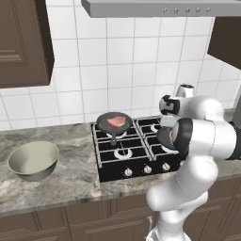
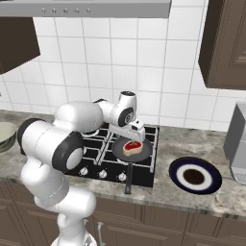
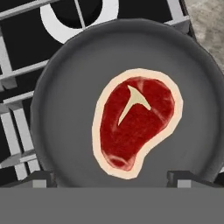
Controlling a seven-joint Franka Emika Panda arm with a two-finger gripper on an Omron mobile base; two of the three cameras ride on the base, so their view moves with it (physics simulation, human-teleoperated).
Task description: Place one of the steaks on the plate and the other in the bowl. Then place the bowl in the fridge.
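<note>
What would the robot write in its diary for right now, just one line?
gripper: open, above right-pan steak | other steak: in left pan | bowl: empty, counter | plate: empty

2 dark frying pans (image 1: 114,123) (image 2: 133,150) sit on the black stove (image 1: 136,148); brown cabinets (image 1: 23,42) flank the range hood (image 1: 160,7).

The steak (image 3: 133,123) is reached freely from above between the wide-spread fingers (image 3: 40,178); only the pan's low rim (image 3: 52,78) surrounds it. Open counter (image 2: 192,139) is left beside the plate (image 2: 195,176).
</note>
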